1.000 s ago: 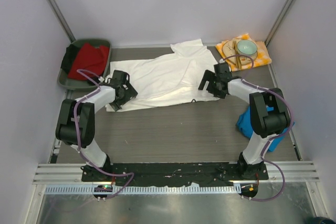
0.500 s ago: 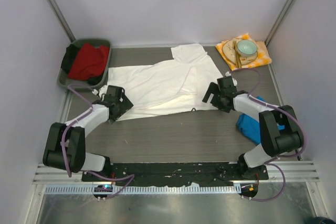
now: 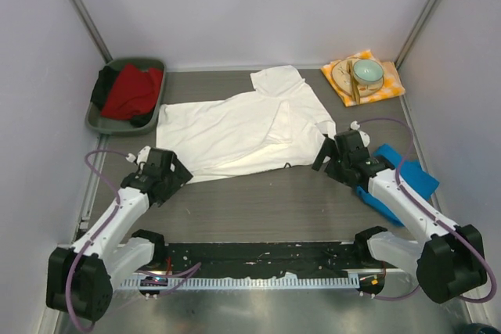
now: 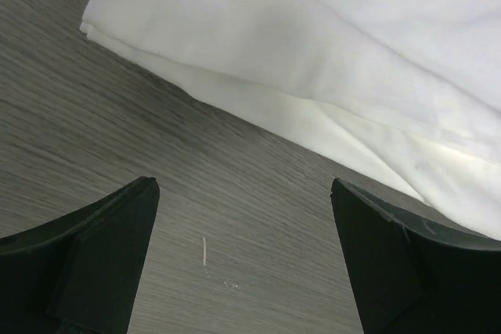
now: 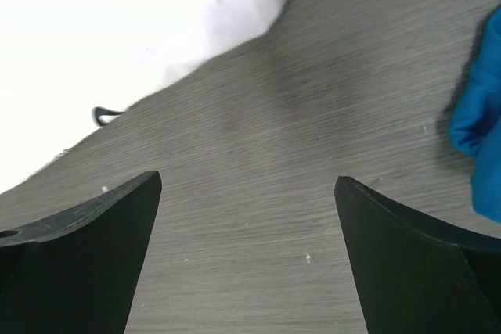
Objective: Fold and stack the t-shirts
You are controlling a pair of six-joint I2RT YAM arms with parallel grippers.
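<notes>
White shirt (image 3: 227, 127), blue shirt (image 3: 411, 177): folding barely begun, nothing stacked.
White shirt spread mid-counter, loosely doubled over, near hem facing the arms; blue shirt bunched by the right edge, partly under the right arm. Left tool (image 4: 243, 193) and right tool (image 5: 246, 185): both apart, empty, just short of the hem's two ends. Bare counter (image 3: 258, 209) in front; tray (image 3: 95, 121) far left, napkin (image 3: 391, 87) far right; walls close.
</notes>
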